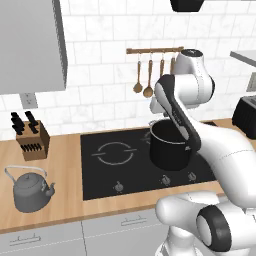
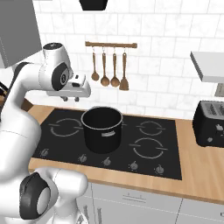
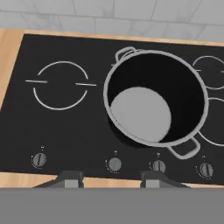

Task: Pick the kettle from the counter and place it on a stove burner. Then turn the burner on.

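The kettle [image 1: 30, 191], small, dark grey and wire-handled, stands on the wood counter [image 1: 65, 160] left of the black cooktop [image 1: 100, 175], far from my hand. My gripper [image 2: 71, 99] hovers above the cooktop's left part, in front and left of the black pot [image 2: 102, 129]. In the hand view the gripper [image 3: 110, 180] is open, its fingertips [image 3: 70, 179] wide apart with nothing between them, above the knob row. The left stove burner [image 3: 60, 85] is bare and unlit. The pot [image 3: 155, 98] sits just right of it.
A knife block [image 1: 31, 137] stands behind the kettle. Several silver knobs [image 3: 114, 164] line the cooktop's front edge. Two more burners [image 2: 148, 148] lie right of the pot. A black toaster [image 2: 210, 122] is on the right counter, and wooden utensils [image 2: 109, 70] hang on the wall.
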